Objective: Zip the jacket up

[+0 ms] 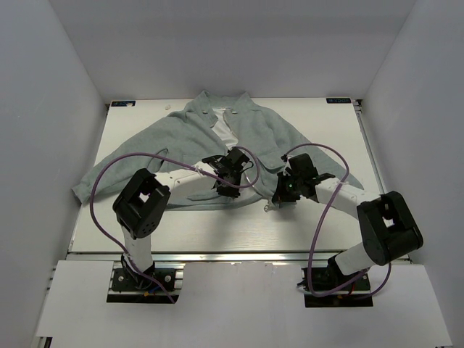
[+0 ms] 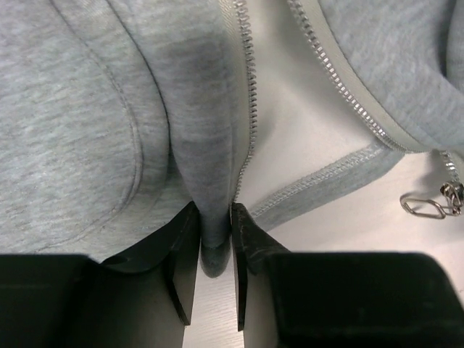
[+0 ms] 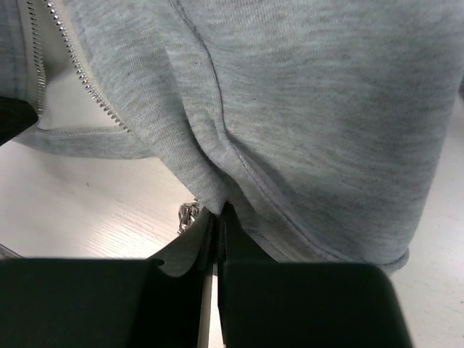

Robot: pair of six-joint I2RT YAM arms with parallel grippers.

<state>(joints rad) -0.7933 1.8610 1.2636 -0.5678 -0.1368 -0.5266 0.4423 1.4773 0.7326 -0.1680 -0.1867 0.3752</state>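
You have the jacket (image 1: 268,134) lying flat on the white table (image 1: 326,119), collar at the far edge, sleeves spread to either side and hem toward the arm bases. Its centre zipper is undone: in the left wrist view two rows of teeth (image 2: 250,94) run apart with white lining (image 2: 290,138) showing between them, and the metal pull (image 2: 433,204) rests on the table at the foot of the right-hand row. Your left gripper (image 2: 215,217) has its fingers partly open around a raised fold of fleece at the hem, just beside the left-hand row. Your right gripper (image 3: 217,217) has its fingers pressed tight on the hem of the other front panel, with the pull just beside them.
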